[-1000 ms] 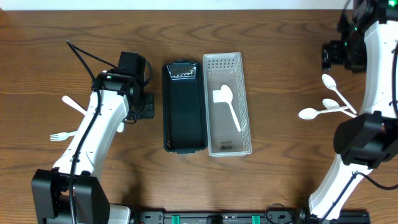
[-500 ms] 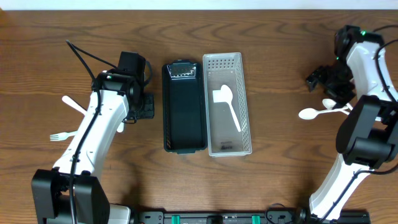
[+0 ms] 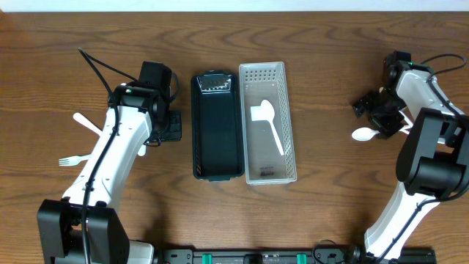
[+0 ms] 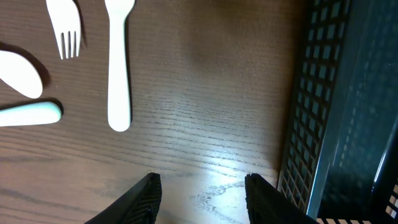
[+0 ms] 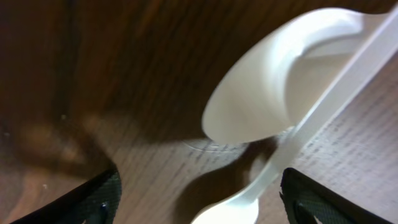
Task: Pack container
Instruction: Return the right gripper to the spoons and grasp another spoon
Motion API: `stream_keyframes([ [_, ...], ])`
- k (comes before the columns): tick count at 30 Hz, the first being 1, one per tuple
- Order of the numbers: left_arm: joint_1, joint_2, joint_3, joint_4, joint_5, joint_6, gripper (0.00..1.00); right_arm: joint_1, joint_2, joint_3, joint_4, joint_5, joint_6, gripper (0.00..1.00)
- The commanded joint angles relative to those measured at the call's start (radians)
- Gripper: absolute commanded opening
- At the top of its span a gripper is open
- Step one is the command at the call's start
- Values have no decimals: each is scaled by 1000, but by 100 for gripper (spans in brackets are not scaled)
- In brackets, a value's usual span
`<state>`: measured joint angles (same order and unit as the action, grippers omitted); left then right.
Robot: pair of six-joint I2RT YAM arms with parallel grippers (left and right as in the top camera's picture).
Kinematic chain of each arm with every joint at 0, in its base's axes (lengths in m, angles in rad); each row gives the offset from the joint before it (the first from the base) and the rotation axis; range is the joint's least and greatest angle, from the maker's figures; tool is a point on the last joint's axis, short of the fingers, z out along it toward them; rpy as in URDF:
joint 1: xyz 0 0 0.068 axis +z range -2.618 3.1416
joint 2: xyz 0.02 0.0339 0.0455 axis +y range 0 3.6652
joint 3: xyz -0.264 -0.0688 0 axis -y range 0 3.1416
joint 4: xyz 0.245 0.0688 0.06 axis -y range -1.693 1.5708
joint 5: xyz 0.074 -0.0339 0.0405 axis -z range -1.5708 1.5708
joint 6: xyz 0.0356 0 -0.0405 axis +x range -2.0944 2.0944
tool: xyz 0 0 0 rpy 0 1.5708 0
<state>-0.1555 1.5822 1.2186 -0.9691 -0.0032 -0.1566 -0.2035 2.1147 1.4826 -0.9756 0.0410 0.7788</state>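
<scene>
Hanging low over the table (image 3: 330,205), the right gripper (image 5: 199,208) holds its two fingers (image 5: 81,199) wide apart, and nothing is clamped between them. Just in front of it a white spoon (image 5: 273,81) lies on the wood with the bowl facing up. A thin white handle (image 5: 329,106) crosses the edge of this bowl and runs down between the fingers. I cannot tell if it touches them.

The left gripper (image 4: 202,196) is also parted, with only bare wood under it. At its right side stands the perforated wall of the black container (image 4: 323,112), close to one finger but not touching. A little further away lie a long white utensil (image 4: 118,62), a small fork (image 4: 65,25), a rounded white bowl (image 4: 18,74) and a pale handle (image 4: 28,114), all flat on the table.

From the overhead camera, the black container (image 3: 217,125) and the clear container (image 3: 247,73) stand side by side in the middle of the table, their long walls touching. One packed spoon (image 3: 267,121) lies inside the clear container. The left gripper (image 3: 167,126) is just left of the black one. The right gripper (image 3: 374,114) is well apart, near the right edge.
</scene>
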Motion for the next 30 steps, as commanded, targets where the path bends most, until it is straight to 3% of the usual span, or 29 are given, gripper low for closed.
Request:
stream_keyframes([
  [1, -3, 8, -2, -5, -5, 5, 47, -6, 10, -49, 14, 11, 17, 78],
  [6, -3, 8, -2, -5, -5, 5, 47, -6, 10, -66, 18, 11, 17, 43],
  [16, -3, 8, -2, -5, -5, 5, 47, -6, 10, -66, 7, 11, -37, 14],
  [18, -3, 8, -2, -5, -5, 5, 47, -6, 10, -66, 6, 11, -37, 1],
  [24, -3, 8, -2, -5, -5, 5, 47, -3, -18, -62, 0, 13, -76, 1],
  [30, -3, 8, -2, -5, -5, 5, 47, 21, -158, -14, 1, 23, -131, 1],
])
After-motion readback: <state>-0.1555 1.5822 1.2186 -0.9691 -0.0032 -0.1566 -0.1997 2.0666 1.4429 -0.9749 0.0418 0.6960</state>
